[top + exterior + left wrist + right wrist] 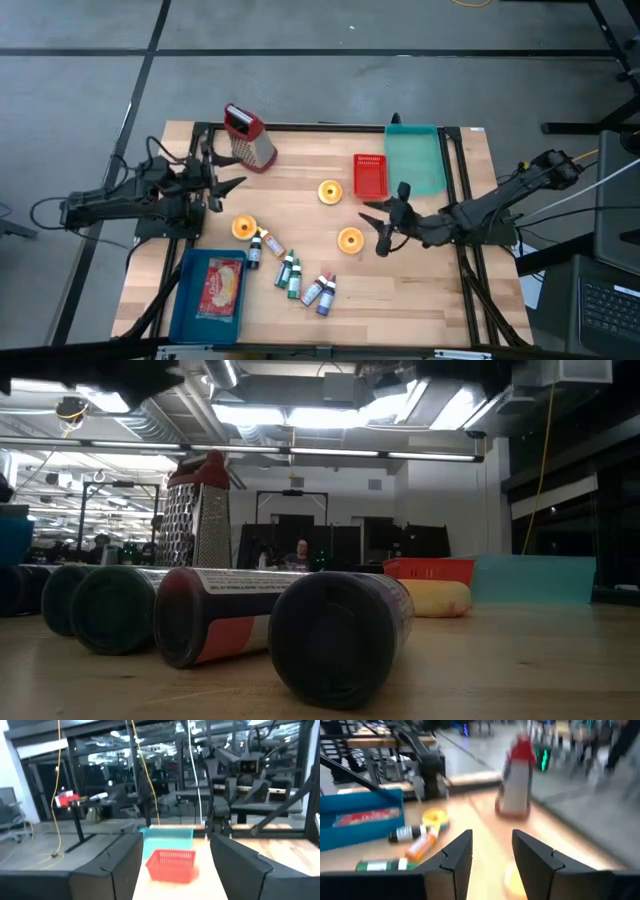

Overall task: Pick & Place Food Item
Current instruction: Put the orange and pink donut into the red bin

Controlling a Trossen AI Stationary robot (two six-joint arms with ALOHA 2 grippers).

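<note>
High view: the wooden table (pixel 420 300) carries everything. Largest on it is the teal tray (pixel 420 160), lying beyond the right claw (pixel 381 226) toward the table's far edge, and the blue tray (pixel 192 300) with a red packet (pixel 222 285) inside, at the near corner, nearer than the left claw (pixel 226 186). Next comes the metal grater (pixel 248 138) with its red handle, standing upright just beyond the left claw, then the red basket (pixel 370 175), touching the teal tray's side and lying between the two claws, closer to the right one.

Three round orange food slices lie flat: one (pixel 330 192) just beside the basket and ahead of the right claw, one (pixel 350 239) close beside the right claw's fingers, one (pixel 243 228) near the left claw on its near side. Small bottles (pixel 292 272), about seven of them, lie scattered on their sides in a loose line from that last slice toward the table's near edge; the exact count is hard to tell. They crowd the low view, hiding much of the table behind them.

Left claw hangs with jaws wide and empty, pointed at the basket. Right claw's jaws stand partly apart, holding nothing, above bare wood beside the nearest slice
</note>
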